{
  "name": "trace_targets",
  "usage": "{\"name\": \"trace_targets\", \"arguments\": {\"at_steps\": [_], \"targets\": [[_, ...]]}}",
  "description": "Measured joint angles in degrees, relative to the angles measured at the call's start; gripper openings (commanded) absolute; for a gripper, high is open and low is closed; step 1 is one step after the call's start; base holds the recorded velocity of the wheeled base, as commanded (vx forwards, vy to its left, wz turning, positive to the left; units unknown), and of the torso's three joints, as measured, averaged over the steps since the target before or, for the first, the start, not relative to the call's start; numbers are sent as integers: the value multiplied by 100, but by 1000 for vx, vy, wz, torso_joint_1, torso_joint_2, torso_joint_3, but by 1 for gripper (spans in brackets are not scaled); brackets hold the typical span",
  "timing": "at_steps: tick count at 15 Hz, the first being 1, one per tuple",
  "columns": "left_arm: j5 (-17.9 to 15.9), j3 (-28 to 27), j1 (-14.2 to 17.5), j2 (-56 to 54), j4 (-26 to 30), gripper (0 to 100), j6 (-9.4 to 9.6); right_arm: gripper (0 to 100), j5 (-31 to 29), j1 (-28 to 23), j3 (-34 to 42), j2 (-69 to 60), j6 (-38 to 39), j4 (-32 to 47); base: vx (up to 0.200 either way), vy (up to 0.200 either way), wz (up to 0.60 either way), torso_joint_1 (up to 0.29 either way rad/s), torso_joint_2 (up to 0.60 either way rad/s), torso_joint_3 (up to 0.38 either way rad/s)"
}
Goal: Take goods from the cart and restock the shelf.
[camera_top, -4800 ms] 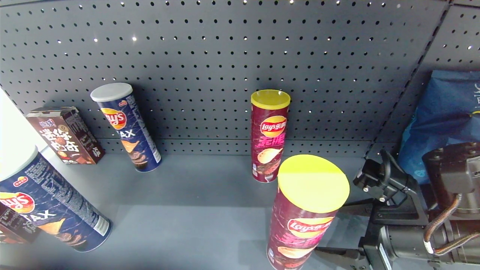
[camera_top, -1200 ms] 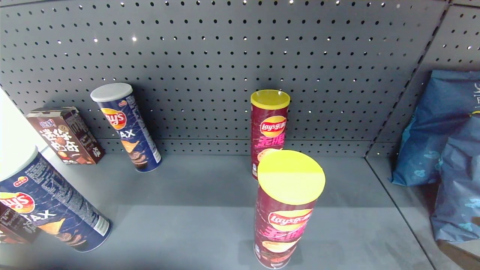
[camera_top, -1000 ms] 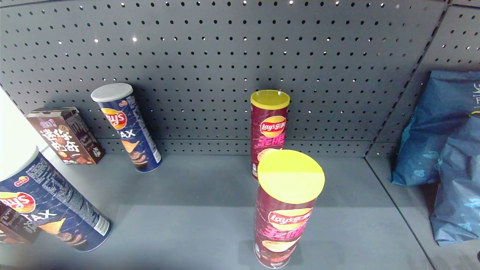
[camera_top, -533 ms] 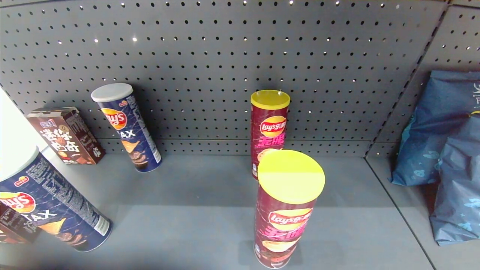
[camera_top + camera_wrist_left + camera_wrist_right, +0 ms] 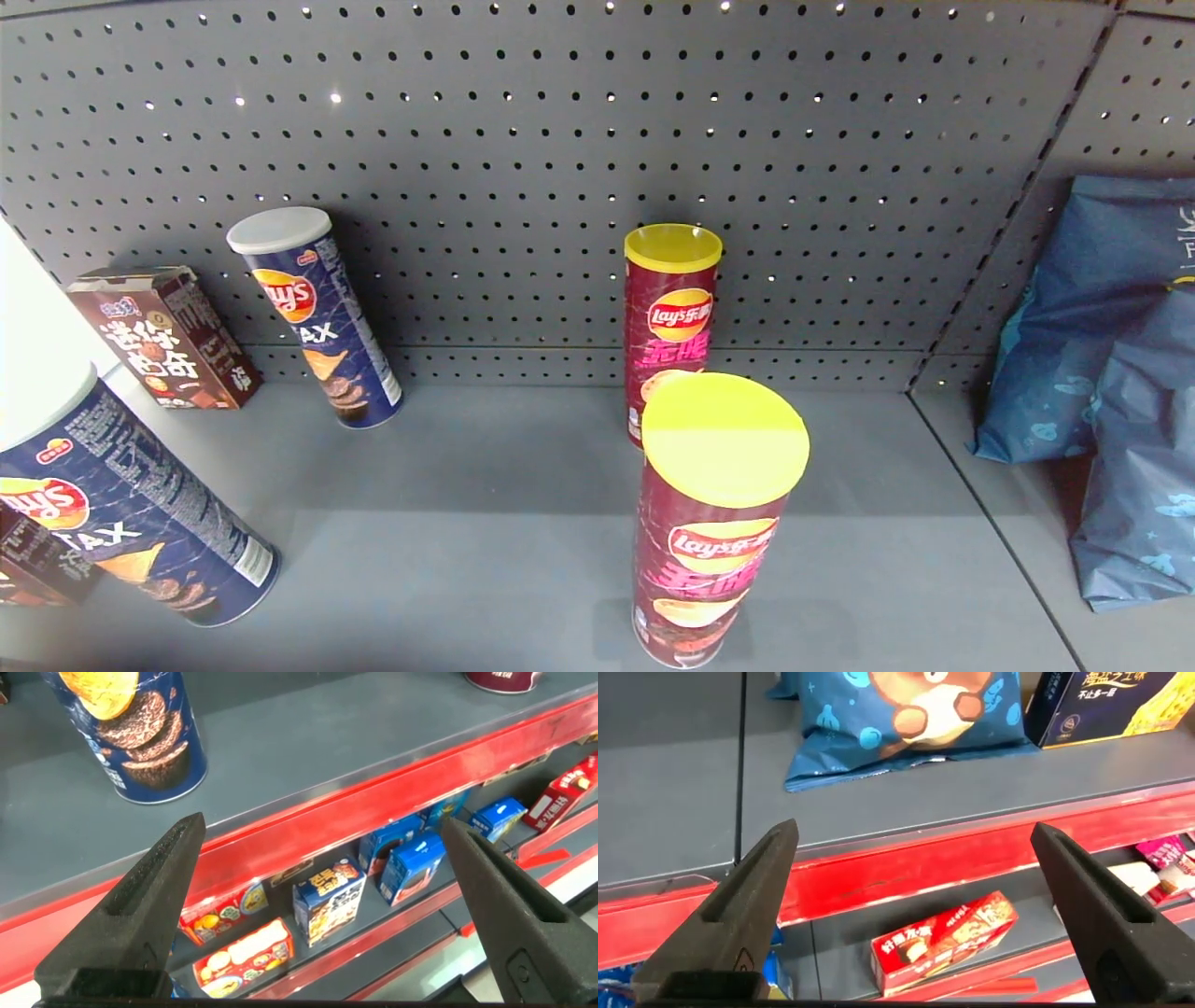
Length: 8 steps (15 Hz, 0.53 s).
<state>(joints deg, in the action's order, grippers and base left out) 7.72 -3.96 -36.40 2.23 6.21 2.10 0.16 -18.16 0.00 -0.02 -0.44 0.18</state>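
1. Centre of the head view: a maroon cylindrical crisp tube with a yellow plastic lid [image 5: 714,523] stands upright near the front of the grey metal shelf [image 5: 485,541], and nothing is touching it.
2. Right behind it is a second maroon tube with a yellow lid [image 5: 672,299], upright against the grey pegboard back panel [image 5: 560,168]. The front tube overlaps its lower part.
3. Over on the left there's a navy crisp tube with a grey lid [image 5: 313,317] at the back, just beside a brown cardboard snack box [image 5: 163,336].
4. Nearer the front on that side is another navy crisp tube with a white lid [image 5: 121,513].
5. On the right, past the shelf divider, blue foil snack bags [image 5: 1092,317] stand side by side.
6. The left end effector [image 5: 320,826] hangs out in front of the shelf's red front edge [image 5: 374,789]. Its two black fingers are spread wide apart with nothing between them.
7. Below that edge, small blue cartons [image 5: 411,859] sit on a lower shelf.
8. The right end effector [image 5: 915,829] has its fingers wide apart too and holds nothing. It faces the red edge below a blue bag printed with a cartoon bear [image 5: 896,719].
9. A red rectangular box [image 5: 943,938] lies on the shelf underneath.
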Motion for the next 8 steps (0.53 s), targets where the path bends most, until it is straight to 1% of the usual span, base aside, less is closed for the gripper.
{"name": "trace_targets", "arguments": {"at_steps": [2, 3, 6, 7, 8], "targets": [[-2, 0, -11, -2, 2, 100, -65, 100, 0, 59, -7, 32, -5, 15, 0, 0, 0, 0, 0, 0], [0, -5, -12, -2, 0, 100, -66, 100, 0, 243, -7, 126, -2, 20, 0, 0, 0, 0, 0, 0], [5, -6, 7, -23, -2, 100, -77, 100, -5, 1453, -7, 234, 4, -5, 0, 0, 0, 0, 0, 0], [7, -6, 18, -50, 0, 100, -79, 100, -6, 1659, -5, 171, 11, -23, 0, 0, 0, 0, 0, 0], [11, -6, 22, -76, -2, 100, -79, 100, -9, 1737, -5, 107, 17, -32, 0, 0, 0, 0, 0, 0]]}}
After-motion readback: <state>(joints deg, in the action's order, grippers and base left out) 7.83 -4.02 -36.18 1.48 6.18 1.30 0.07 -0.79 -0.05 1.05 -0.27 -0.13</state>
